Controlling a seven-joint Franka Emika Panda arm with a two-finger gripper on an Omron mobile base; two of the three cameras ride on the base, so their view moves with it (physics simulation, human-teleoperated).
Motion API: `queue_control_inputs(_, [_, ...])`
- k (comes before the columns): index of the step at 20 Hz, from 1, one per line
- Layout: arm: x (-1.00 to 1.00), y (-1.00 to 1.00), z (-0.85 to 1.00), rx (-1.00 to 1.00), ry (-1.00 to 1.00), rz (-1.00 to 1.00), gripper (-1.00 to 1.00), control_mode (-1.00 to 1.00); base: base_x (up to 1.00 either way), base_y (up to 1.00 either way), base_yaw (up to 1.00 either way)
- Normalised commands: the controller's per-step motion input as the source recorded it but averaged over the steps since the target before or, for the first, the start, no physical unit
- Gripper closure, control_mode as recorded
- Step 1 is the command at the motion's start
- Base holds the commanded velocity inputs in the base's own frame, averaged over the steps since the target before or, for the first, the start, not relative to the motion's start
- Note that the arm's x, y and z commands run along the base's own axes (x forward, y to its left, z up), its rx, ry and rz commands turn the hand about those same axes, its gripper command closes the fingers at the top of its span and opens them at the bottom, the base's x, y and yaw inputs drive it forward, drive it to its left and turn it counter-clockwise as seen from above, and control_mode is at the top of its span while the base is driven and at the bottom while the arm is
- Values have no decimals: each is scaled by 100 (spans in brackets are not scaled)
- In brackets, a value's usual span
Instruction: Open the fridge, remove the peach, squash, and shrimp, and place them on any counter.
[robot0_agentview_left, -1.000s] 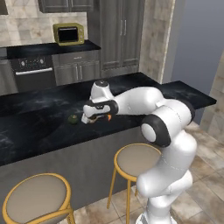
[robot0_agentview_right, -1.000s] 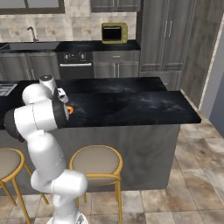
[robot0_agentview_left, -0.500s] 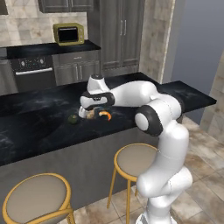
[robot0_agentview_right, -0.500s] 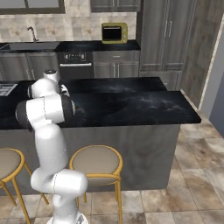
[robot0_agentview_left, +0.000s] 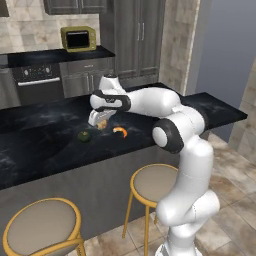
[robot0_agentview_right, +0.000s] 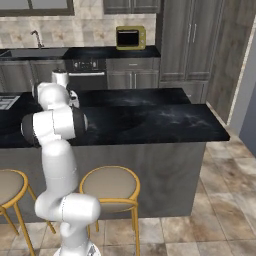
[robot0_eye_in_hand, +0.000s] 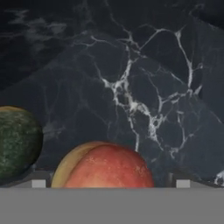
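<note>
So the white arm was stretched out over the long glossy black marble-look counter (robot0_agentview_left: 45, 145), with its two-finger gripper (robot0_agentview_left: 98, 120) down low right at the small round orange-red peach (robot0_agentview_left: 103, 124). The jaws were spread wide and not gripping anything; the peach just sat on the slab between them. In the hand view the peach (robot0_eye_in_hand: 104, 167) was big and close at the bottom, red with a tan-yellow edge, and the dark green round squash (robot0_eye_in_hand: 17, 143) sat just beside it on the left, not touching as far as I could tell. From the left base view the squash (robot0_agentview_left: 84, 136) was a bit to the left of the gripper, and the tiny curved orange shrimp (robot0_agentview_left: 120, 131) lay on the counter near the peach on the other side. All three were resting on the veined black surface (robot0_eye_in_hand: 131, 78), apart from each other. The yellow microwave (robot0_agentview_left: 78, 38) sat on the back counter.
</note>
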Motion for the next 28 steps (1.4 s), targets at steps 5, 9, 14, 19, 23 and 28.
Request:
queue_control_inputs(5, [-34, -26, 13, 23, -20, -19, -100, -100, 0, 0, 0])
queue_control_inputs(9, [-32, -19, 0, 12, 8, -21, -100, -100, 0, 0, 0])
queue_control_inputs(14, [-15, -1, 0, 0, 16, -7, -100, -100, 0, 0, 0])
queue_control_inputs(19, [-9, 0, 12, 0, 24, -2, -100, -100, 0, 0, 0])
queue_control_inputs(23, [-49, -2, 51, 0, -11, -5, -100, -100, 0, 0, 0])
queue_control_inputs(28, [-62, -23, 87, 0, -13, -2, -100, -100, 0, 0, 0])
